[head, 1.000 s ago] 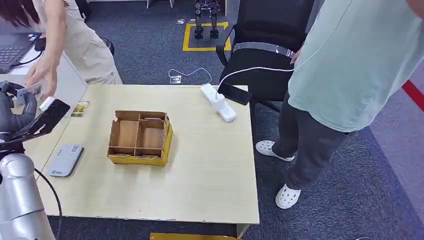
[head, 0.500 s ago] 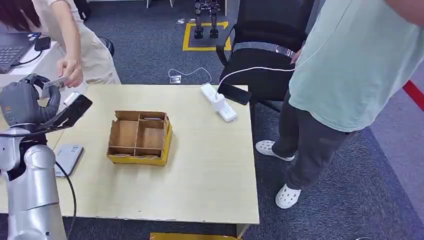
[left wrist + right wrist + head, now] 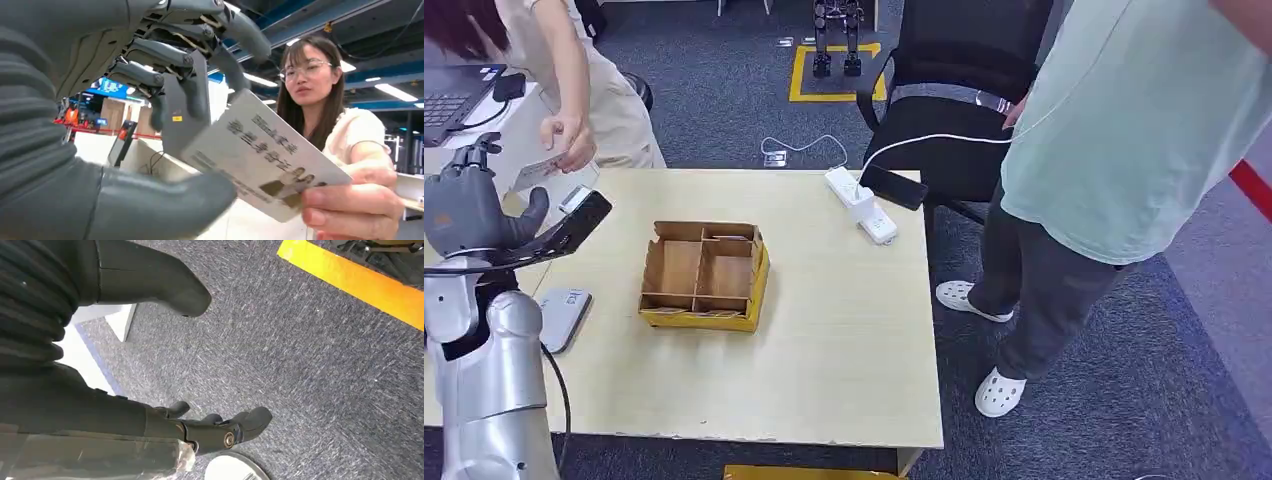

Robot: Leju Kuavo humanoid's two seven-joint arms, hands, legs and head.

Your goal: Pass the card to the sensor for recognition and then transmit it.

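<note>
Card (image 3: 260,155), pinched in a person's hand (image 3: 357,202) just beside the left hand (image 3: 165,75): two rows of printed characters on its face, too blurred to read. No other legible text.

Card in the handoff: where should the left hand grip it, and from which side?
Grip the card at its free end, the one nearest the left hand, away from the corner the person's hand pinches. It is a thin flat sheet held out tilted, so close thumb and fingers on its two faces, coming from the robot's side.
</note>
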